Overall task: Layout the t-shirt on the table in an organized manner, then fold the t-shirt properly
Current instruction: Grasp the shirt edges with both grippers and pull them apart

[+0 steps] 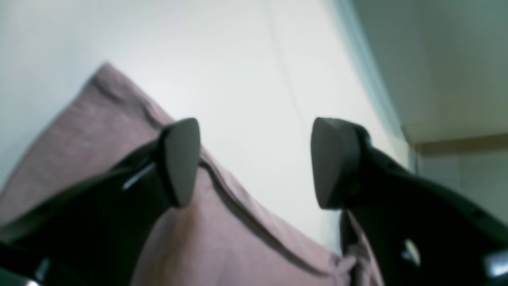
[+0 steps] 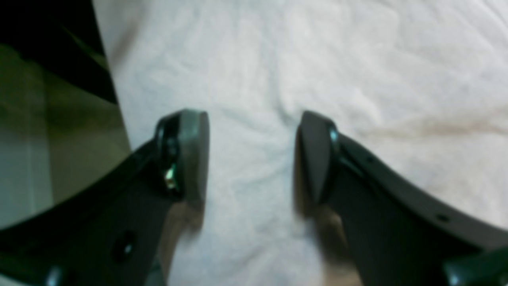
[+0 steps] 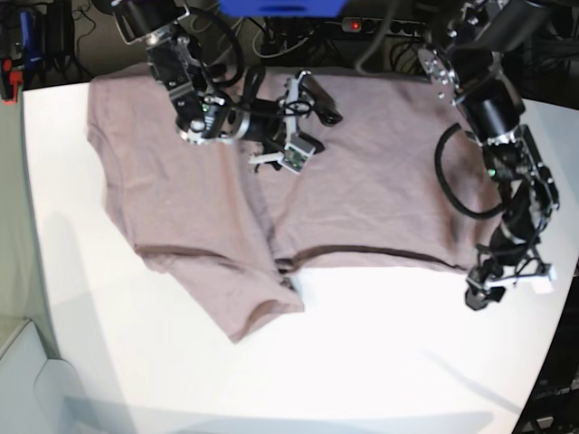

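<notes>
we start with the table (image 3: pixel 380 362), white and much larger than what lies on it; its near half is mostly bare. the shirt (image 3: pixel 362 181) lies across the far half, reaching the far edge, spread wide but not flat: along its near side a layer is doubled over, and a flap runs down toward the near-left part of the table, ending in a point. a crease runs down the middle where two layers overlap.

the right gripper (image 3: pixel 303 122) sits over the middle of the shirt near the far edge, jaws spread, nothing between them; in its wrist view the cloth under it looks washed out pale and wrinkled. the left gripper (image 3: pixel 507 282) sits well above the shirt's near-right corner, close to the right edge of the table, jaws also spread. in the left wrist view one finger (image 1: pixel 178 159) is over the shirt, the other over bare table, with the hem running between them. neither fingertip touches the cloth.

our worry: if the left jaws come down and close here, they may catch only the top layer, or slip off the hem and drag the corner into a bunch. if the right arm pulls from the middle, the overlap could deepen instead of opening out.
</notes>
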You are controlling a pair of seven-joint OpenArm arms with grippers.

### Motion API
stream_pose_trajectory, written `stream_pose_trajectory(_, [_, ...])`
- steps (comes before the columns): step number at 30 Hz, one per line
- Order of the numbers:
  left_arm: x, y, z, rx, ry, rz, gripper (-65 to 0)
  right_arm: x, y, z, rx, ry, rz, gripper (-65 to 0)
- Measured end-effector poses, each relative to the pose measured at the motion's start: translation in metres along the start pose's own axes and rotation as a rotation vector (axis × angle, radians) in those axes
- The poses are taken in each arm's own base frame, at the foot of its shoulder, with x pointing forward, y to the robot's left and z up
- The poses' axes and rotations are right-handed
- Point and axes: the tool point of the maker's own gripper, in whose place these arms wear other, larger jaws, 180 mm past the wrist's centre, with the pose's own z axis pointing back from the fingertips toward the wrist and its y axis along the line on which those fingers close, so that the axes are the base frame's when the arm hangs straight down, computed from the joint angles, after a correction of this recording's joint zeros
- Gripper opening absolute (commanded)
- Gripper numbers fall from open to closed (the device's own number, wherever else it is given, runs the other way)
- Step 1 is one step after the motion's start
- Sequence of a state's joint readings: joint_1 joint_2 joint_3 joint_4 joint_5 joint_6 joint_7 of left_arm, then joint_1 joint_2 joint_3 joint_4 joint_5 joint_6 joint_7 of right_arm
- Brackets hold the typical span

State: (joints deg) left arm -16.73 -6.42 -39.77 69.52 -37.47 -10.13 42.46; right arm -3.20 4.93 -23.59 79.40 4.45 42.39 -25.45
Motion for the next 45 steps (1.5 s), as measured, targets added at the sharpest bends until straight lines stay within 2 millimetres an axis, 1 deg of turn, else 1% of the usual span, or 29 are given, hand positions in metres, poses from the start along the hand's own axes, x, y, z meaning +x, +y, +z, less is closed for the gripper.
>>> stream_pose_trajectory(1, [-0.002, 0.002, 0.007, 0.0, 0.004, -0.006, -22.4, 0.002, -0.001, 0.001, -0.006, 0.002, 0.01, -31.4])
stream_pose_trajectory(3, [-0.016, 0.011, 0.018, 0.018, 0.024, -0.01, -22.4, 0.003, -0.005, 0.005, -0.026, 0.02, 0.042, -31.4])
stream_pose_trajectory(5, [-0.037, 0.019, 0.024, 0.034, 0.061, -0.002, -22.4, 0.001, -0.016, 0.014, -0.063, 0.055, 0.086, -31.4])
stream_pose_trajectory(8, [-0.057, 0.029, 0.027, 0.053, 0.102, 0.015, -22.5, 0.0, -0.037, 0.028, -0.132, 0.115, 0.136, -31.6])
stream_pose_trajectory(10, [-0.064, 0.033, 0.026, 0.061, 0.117, 0.023, -24.2, 0.001, -0.05, 0.037, -0.168, 0.162, 0.175, -31.8])
stream_pose_trajectory(12, [-0.068, 0.039, 0.026, 0.071, 0.135, 0.03, -33.3, 0.008, -0.063, 0.046, -0.207, 0.166, 0.212, -31.8])
stream_pose_trajectory(15, [-0.073, 0.048, 0.027, 0.09, 0.148, 0.038, -54.4, 0.026, -0.076, 0.055, -0.247, 0.13, 0.224, -31.9])
stream_pose_trajectory(16, [-0.075, 0.05, 0.027, 0.094, 0.152, 0.038, -60.6, 0.03, -0.081, 0.059, -0.259, 0.119, 0.219, -31.9])
stream_pose_trajectory(17, [-0.076, 0.05, 0.027, 0.096, 0.153, 0.039, -65.0, 0.031, -0.089, 0.064, -0.282, 0.117, 0.215, -31.9])
stream_pose_trajectory(20, [-0.075, 0.052, 0.027, 0.108, 0.155, 0.022, -63.3, 0.035, -0.118, 0.084, -0.362, 0.118, 0.199, -32.3])
stream_pose_trajectory(21, [-0.075, 0.056, 0.027, 0.127, 0.159, -0.004, -64.0, 0.039, -0.128, 0.09, -0.389, 0.113, 0.197, -33.4])
stream_pose_trajectory(23, [-0.077, 0.061, 0.027, 0.157, 0.17, -0.044, -65.0, 0.05, -0.146, 0.102, -0.44, 0.093, 0.194, -37.2])
stream_pose_trajectory(25, [-0.08, 0.069, 0.029, 0.208, 0.188, -0.104, -64.8, 0.06, -0.162, 0.109, -0.468, 0.068, 0.185, -42.5])
stream_pose_trajectory(27, [-0.081, 0.076, 0.028, 0.234, 0.184, -0.141, -64.8, 0.061, -0.18, 0.111, -0.483, 0.064, 0.145, -48.3])
stream_pose_trajectory(30, [-0.076, 0.084, 0.022, 0.249, 0.136, -0.163, -64.8, 0.049, -0.214, 0.119, -0.521, 0.091, 0.061, -58.1])
stream_pose_trajectory(32, [-0.075, 0.089, 0.017, 0.243, 0.097, -0.164, -64.8, 0.036, -0.234, 0.124, -0.541, 0.125, 0.001, -64.6])
stream_pose_trajectory(33, [-0.076, 0.091, 0.015, 0.24, 0.088, -0.168, -64.8, 0.029, -0.24, 0.124, -0.546, 0.143, -0.026, -65.0])
stream_pose_trajectory(35, [-0.073, 0.092, 0.01, 0.233, 0.067, -0.209, -64.8, 0.017, -0.247, 0.119, -0.529, 0.17, -0.071, -65.0])
stream_pose_trajectory(38, [-0.07, 0.093, 0.004, 0.213, 0.074, -0.277, -64.8, 0.008, -0.249, 0.105, -0.494, 0.133, -0.12, -65.0])
stream_pose_trajectory(40, [-0.067, 0.096, 0.004, 0.21, 0.058, -0.288, -64.8, 0.006, -0.249, 0.099, -0.48, 0.092, -0.14, -65.0])
stream_pose_trajectory(42, [-0.064, 0.099, 0.005, 0.215, 0.059, -0.299, -64.8, 0.001, -0.251, 0.099, -0.473, 0.061, -0.167, -65.0])
stream_pose_trajectory(45, [-0.053, 0.109, 0.009, 0.239, 0.061, -0.324, -64.8, 0.001, -0.255, 0.099, -0.469, 0.014, -0.18, -65.0])
